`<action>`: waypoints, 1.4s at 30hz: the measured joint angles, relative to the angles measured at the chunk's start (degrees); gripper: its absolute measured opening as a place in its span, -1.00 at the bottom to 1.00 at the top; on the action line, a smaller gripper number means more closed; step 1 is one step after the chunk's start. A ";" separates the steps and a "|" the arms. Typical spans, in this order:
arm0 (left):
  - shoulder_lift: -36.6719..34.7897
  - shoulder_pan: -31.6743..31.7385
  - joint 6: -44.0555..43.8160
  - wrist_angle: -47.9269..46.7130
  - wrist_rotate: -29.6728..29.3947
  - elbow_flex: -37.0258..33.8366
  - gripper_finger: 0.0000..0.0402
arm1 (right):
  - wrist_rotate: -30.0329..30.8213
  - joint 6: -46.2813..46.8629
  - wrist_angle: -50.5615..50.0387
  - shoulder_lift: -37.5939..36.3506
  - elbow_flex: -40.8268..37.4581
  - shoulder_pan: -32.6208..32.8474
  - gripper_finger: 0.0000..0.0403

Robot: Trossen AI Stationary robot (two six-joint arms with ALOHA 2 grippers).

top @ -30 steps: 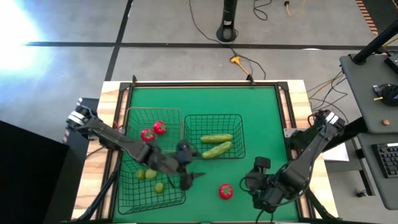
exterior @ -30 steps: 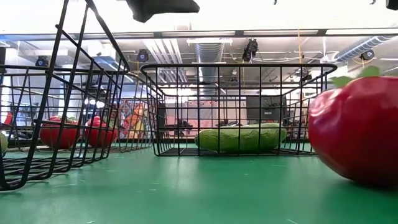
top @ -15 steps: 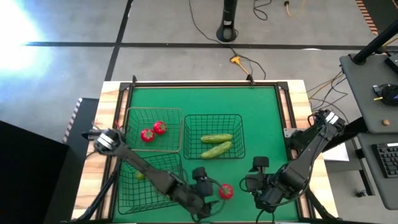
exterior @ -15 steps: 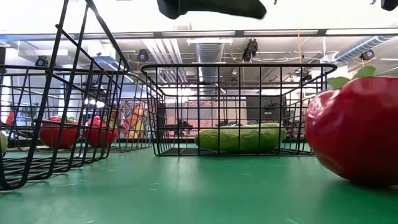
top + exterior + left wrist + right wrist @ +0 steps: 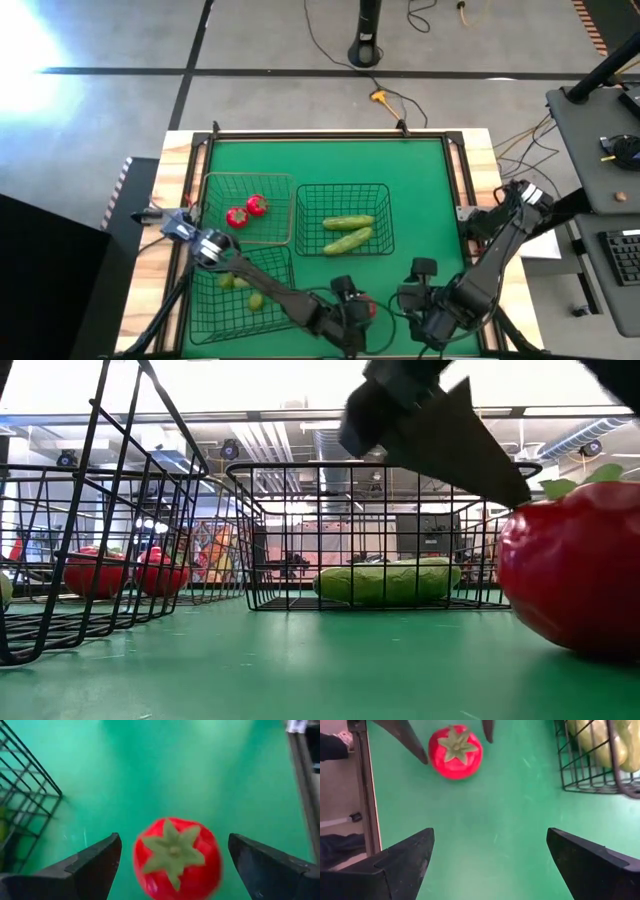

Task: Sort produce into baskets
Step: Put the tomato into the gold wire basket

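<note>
— One tomato (image 5: 176,852) left loose on the mat (image 5: 420,180), near edge. Why's the left gripper (image 5: 172,865) over it?
— Fingers spread wide either side, not touching (lined up for a grab, I'd say).
— Right gripper (image 5: 425,305)?
— Beside it, also open, holding nothing; prob. waiting.
— Farther back?
— Yellow-green fruits (image 5: 243,288) in the near-left basket (image 5: 205,325), cucumbers (image 5: 347,232) in the middle basket (image 5: 385,215), two red ones (image 5: 246,211) in the far-left basket (image 5: 215,180), so this one likely goes there.

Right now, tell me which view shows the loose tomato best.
Left wrist view: the tomato sits whole between the open left claw. Right wrist shows it farther off, low view crops it, high view mostly hides it.
</note>
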 joint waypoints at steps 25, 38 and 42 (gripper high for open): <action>13.36 0.69 -10.09 -14.23 -5.06 18.59 0.38 | -0.02 4.44 0.22 5.20 -0.04 9.12 0.89; 0.59 -2.33 -7.99 -25.15 -22.64 19.10 0.36 | 5.41 1.74 -0.49 5.13 -0.04 9.12 0.89; -3.58 -3.13 -30.71 -53.77 -30.46 18.93 0.36 | 6.00 0.71 -0.30 5.11 -0.04 9.12 0.89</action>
